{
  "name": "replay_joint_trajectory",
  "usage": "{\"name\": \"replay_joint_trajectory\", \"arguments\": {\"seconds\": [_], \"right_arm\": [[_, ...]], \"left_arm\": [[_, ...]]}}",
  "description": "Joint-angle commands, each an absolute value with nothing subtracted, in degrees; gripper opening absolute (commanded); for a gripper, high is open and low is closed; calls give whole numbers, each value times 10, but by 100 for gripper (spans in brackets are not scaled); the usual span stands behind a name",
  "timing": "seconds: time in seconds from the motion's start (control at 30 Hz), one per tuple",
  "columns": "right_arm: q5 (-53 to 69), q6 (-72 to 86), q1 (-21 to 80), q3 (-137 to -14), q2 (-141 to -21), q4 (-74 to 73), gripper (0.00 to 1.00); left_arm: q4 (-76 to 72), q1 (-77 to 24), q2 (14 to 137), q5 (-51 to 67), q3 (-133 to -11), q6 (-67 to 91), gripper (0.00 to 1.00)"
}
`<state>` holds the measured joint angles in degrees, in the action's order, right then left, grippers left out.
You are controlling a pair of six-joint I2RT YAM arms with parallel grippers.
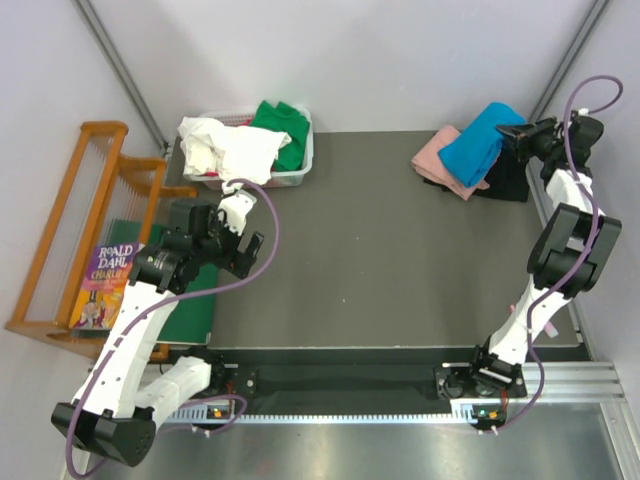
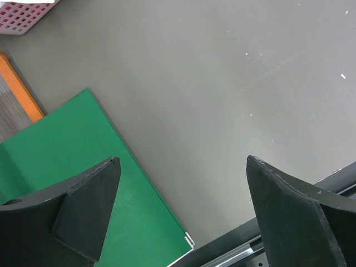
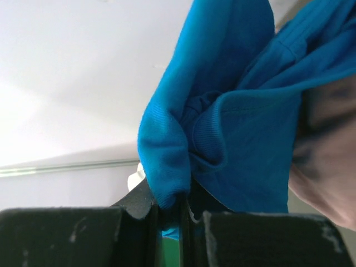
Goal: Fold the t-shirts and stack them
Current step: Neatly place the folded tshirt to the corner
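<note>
- Top external view: the right gripper (image 1: 519, 134) sits at the upper right of the frame, pressed together on an edge of the blue t-shirt (image 1: 478, 147).
- The blue t-shirt drapes over a pink t-shirt (image 1: 434, 156) and a black t-shirt (image 1: 506, 176), all at the far right corner of the grey table (image 1: 380, 250).
- The left gripper (image 1: 243, 236) hangs at centre left with its fingers spread, holding nothing.
- Above it stands a basket (image 1: 301, 166) with a white t-shirt (image 1: 226, 146) and a green t-shirt (image 1: 281, 124) heaped in it.
- At the left edge are a wooden rack (image 1: 68, 230), a Roald Dahl book (image 1: 105, 284) and a flat green board (image 1: 196, 311).
- Left wrist view: the left gripper (image 2: 183, 206) is wide open, its two dark fingers (image 2: 83, 214) well apart above the bare table (image 2: 222, 83).
- The green board (image 2: 72, 167) lies at lower left, and a corner of the basket (image 2: 25, 8) shows at upper left.
- Right wrist view: the right gripper (image 3: 178, 218) pinches a bunched fold of the blue t-shirt (image 3: 239, 111) between closed fingers.
- The pink t-shirt (image 3: 328, 161) shows at the right edge.
</note>
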<state>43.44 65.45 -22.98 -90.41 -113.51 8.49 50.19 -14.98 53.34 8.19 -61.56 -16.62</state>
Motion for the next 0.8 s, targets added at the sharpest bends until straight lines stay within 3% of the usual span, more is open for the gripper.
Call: {"name": "replay_joint_trajectory", "arguments": {"seconds": [0.0, 0.43, 0.53, 0.77], "right_arm": [[425, 639, -215, -914, -1122, 100, 0], [403, 784, -198, -1265, -1260, 71, 0], [389, 760, -197, -1186, -1205, 84, 0], [356, 689, -196, -825, -1066, 90, 0]], "left_arm": [[492, -146, 526, 98, -628, -161, 99], [495, -144, 534, 105, -634, -156, 99], [495, -143, 533, 110, -635, -156, 99], [503, -142, 528, 119, -645, -154, 99]]}}
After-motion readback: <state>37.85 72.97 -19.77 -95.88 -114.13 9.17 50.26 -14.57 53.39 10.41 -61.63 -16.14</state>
